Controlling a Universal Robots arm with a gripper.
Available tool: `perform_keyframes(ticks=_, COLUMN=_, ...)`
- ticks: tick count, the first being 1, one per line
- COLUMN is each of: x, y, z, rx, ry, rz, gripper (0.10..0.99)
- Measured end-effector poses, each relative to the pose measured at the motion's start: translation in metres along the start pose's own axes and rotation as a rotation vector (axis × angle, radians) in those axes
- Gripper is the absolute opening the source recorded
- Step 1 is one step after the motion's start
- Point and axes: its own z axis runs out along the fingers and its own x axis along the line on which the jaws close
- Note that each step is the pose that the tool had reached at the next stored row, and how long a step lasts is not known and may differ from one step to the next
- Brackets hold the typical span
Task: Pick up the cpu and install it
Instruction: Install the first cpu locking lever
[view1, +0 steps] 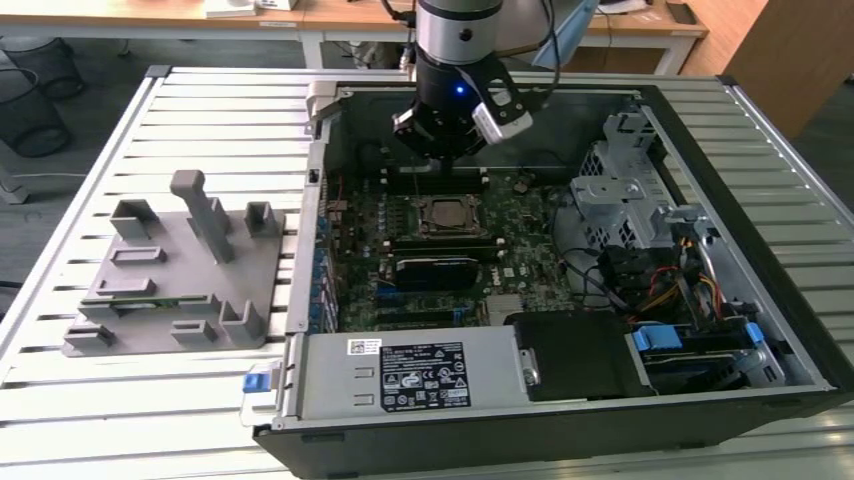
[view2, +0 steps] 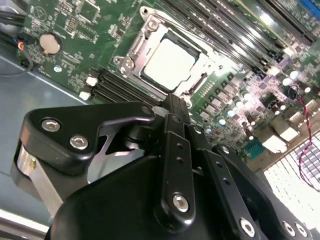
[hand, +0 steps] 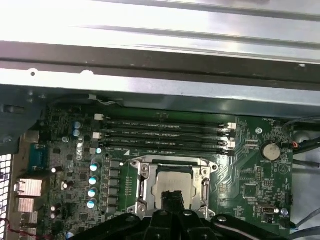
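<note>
Square, pale-metal cpu (view2: 169, 63) flat in its socket (view2: 150, 37); end effector (view2: 172, 107) pressed together, empty.

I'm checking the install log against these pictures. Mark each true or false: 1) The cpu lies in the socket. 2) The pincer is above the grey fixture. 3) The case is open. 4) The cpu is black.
1) True: the cpu lies in the socket.
2) False: the pincer is over the motherboard, apart from the grey fixture.
3) True: the case is open.
4) False: it is pale silver-white.
</note>
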Motion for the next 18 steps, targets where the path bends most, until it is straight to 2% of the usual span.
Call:
perform_keyframes(ticks=10, x=0.0151, y=0.0008, z=-0.0001, rx=0.0, ry=-0.0016, rz=0.008, gripper=0.106)
perform_keyframes(ticks=18, x=0.0231, y=0.0017, z=0.0003, rx=0.002, ry=-0.0049, rz=0.064, gripper=0.106)
